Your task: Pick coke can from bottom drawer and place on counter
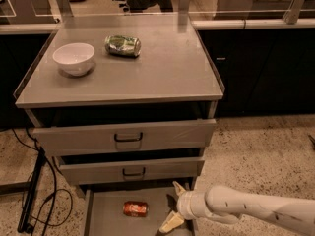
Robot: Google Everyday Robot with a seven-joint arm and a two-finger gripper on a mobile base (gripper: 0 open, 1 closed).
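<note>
The coke can (pixel 135 208) lies on its side on the grey floor of the open bottom drawer (pixel 106 215), near the middle. My gripper (pixel 173 205) reaches in from the right on a white arm and hangs over the drawer's right part, a little to the right of the can and apart from it. Its two pale fingers are spread, one at the top (pixel 178 187) and one lower (pixel 170 223), with nothing between them. The counter (pixel 162 68) is the grey cabinet top above.
A white bowl (pixel 74 58) stands on the counter at the left and a green can (pixel 122 45) lies on its side to the right of it. The two upper drawers (pixel 128 137) with black handles stand slightly open. Black cables (pixel 37 191) lie on the floor at the left.
</note>
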